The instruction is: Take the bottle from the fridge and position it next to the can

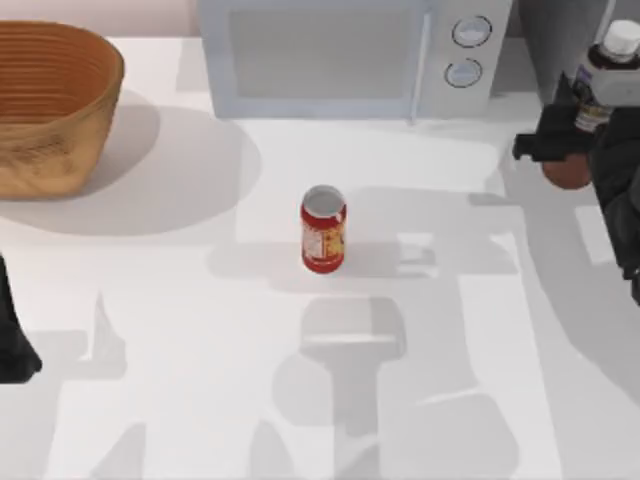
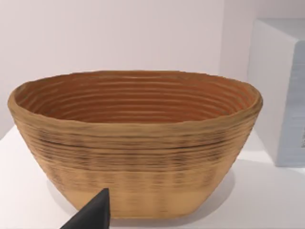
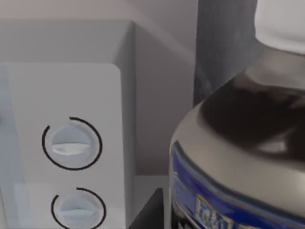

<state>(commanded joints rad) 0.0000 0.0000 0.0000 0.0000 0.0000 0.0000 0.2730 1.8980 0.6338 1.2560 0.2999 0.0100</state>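
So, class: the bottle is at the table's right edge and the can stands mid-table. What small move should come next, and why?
Probably carry the bottle leftward toward the can. The right gripper appears to hold it at the top view's far right, well apart from the can, with open table between. The left arm stays parked at the left edge.

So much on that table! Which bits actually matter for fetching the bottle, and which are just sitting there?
For the job:
- bottle, held by the right gripper at the table's far right
- can, mid-table
- fridge, behind the bottle

Just there:
- wicker basket, far left
- microwave, at the back
- left gripper, parked facing the basket
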